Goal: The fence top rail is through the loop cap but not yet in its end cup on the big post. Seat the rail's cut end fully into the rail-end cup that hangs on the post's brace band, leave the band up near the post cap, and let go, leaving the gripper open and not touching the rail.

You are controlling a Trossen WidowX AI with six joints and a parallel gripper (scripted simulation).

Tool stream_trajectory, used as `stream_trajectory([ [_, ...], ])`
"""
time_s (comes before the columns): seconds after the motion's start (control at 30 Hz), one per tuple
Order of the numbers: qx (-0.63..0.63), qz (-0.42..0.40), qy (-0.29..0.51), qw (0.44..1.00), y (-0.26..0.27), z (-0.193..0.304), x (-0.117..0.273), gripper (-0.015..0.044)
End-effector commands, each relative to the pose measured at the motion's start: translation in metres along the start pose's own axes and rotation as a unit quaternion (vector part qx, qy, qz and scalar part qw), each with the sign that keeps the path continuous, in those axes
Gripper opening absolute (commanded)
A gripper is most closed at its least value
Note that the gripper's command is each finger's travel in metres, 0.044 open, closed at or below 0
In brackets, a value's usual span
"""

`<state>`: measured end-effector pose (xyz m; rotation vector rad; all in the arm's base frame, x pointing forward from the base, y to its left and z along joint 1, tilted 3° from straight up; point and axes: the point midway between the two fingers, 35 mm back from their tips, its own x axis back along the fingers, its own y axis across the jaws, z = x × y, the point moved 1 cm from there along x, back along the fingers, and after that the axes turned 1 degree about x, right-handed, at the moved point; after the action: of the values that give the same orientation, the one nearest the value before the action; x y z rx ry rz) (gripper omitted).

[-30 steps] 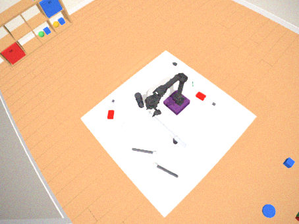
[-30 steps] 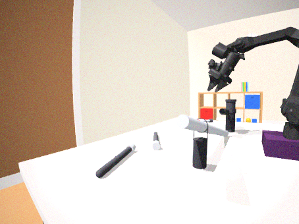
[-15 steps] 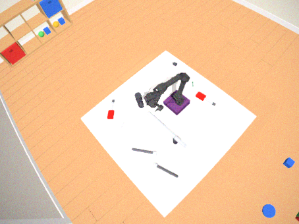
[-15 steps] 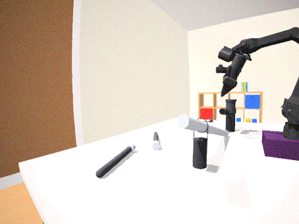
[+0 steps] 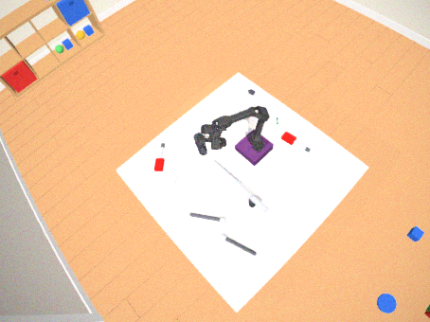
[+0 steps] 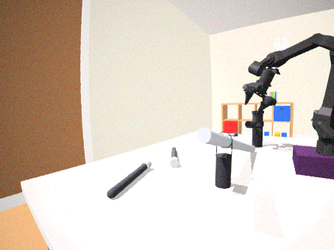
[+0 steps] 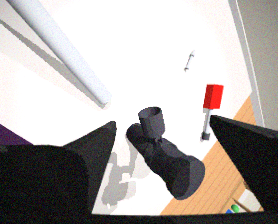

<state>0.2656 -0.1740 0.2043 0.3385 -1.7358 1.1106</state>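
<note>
The pale rail (image 5: 232, 174) (image 6: 213, 138) (image 7: 65, 55) slopes down from the thin black loop on the short dark post (image 5: 252, 203) (image 6: 223, 171). Its lower end lies outside the cup, with a gap between them in the wrist view. The dark rail-end cup (image 7: 151, 120) (image 6: 249, 124) looks empty. It hangs from a band on the upper part of the tall dark post (image 6: 257, 138) (image 7: 187, 175). My gripper (image 6: 254, 105) (image 7: 163, 121) is open and empty, just above the post top, touching no rail. In the top view the arm partly hides the post.
Two dark bars with pale ends (image 5: 206, 217) (image 5: 241, 245) lie on the white table. A red-handled item (image 5: 159, 165) (image 7: 213, 97) lies near the post. Another red piece (image 5: 289, 138) is beyond the purple arm base (image 5: 254, 157) (image 6: 313, 166).
</note>
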Motion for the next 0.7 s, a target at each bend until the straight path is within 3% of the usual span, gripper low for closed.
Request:
stream_trajectory([
  [0.0, 0.109, 0.007, 0.009, 0.994, -0.012, 0.025, -0.006, 0.0440],
  [0.23, 0.109, 0.007, 0.009, 0.994, -0.011, 0.025, -0.008, 0.0440],
  [0.47, 0.109, 0.007, 0.009, 0.994, 0.011, 0.031, -0.049, 0.0440],
  [0.67, 0.109, 0.007, 0.009, 0.994, 0.012, 0.031, -0.053, 0.0440],
])
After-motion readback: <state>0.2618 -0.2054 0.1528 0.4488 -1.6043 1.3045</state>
